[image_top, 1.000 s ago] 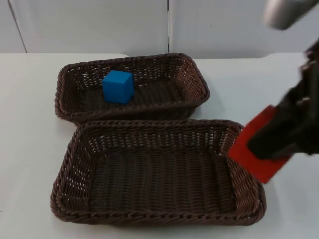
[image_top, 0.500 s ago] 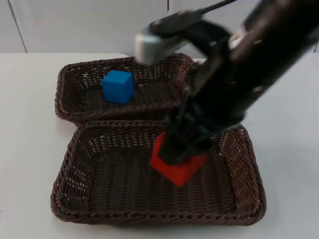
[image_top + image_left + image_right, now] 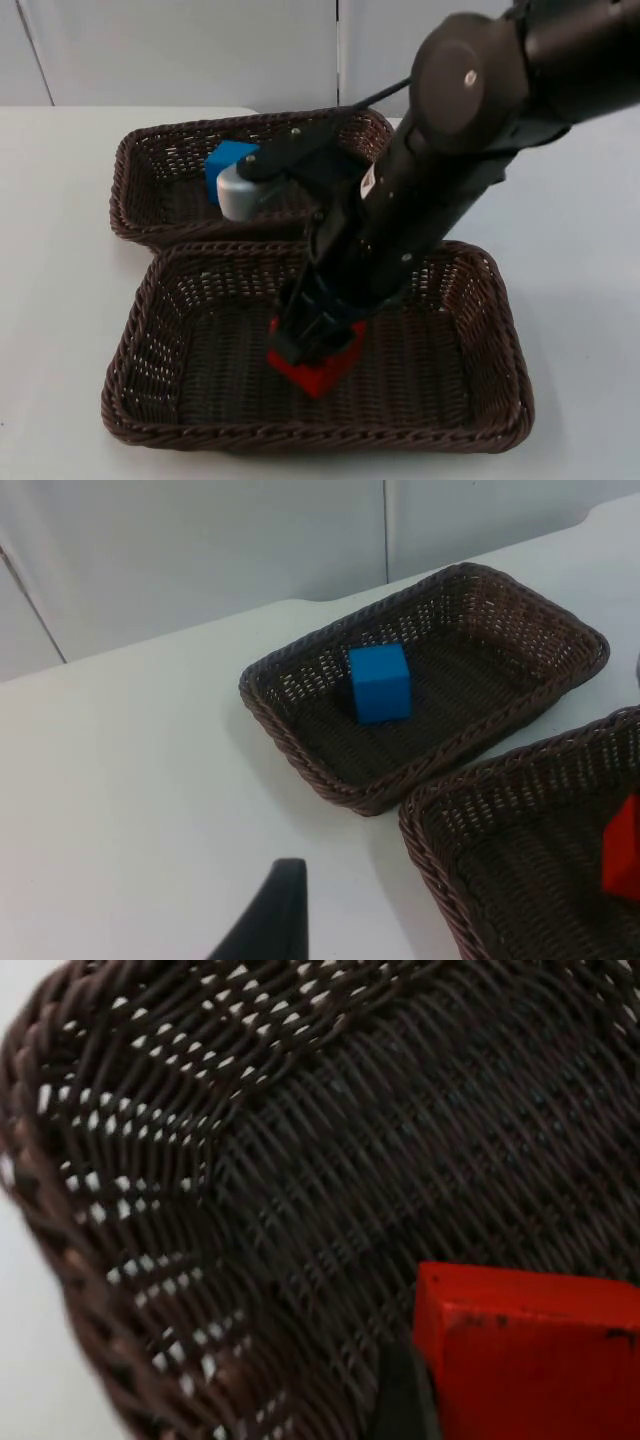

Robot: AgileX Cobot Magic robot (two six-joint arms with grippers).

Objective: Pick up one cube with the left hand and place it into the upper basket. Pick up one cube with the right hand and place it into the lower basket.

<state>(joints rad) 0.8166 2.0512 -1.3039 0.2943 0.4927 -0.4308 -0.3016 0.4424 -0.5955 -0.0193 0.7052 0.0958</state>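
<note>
My right gripper (image 3: 312, 345) is shut on the red cube (image 3: 325, 372) and reaches down into the lower basket (image 3: 300, 435), near the middle of its floor. Whether the cube touches the weave I cannot tell. In the right wrist view the red cube (image 3: 530, 1350) hangs close over the lower basket's woven floor. The blue cube (image 3: 222, 160) lies in the upper basket (image 3: 130, 215), partly hidden behind the right arm. My left gripper (image 3: 270, 920) waits over bare table to the left of the baskets, facing the blue cube (image 3: 380, 683) in the upper basket (image 3: 300, 750).
The two brown wicker baskets stand rim to rim on the white table (image 3: 60, 300). The right arm crosses over the near right part of the upper basket. The grey partition wall (image 3: 200, 50) closes the back.
The right arm swung left from beside the lower basket to over it, then lowered the red cube deep into it. The blue cube has not moved.
</note>
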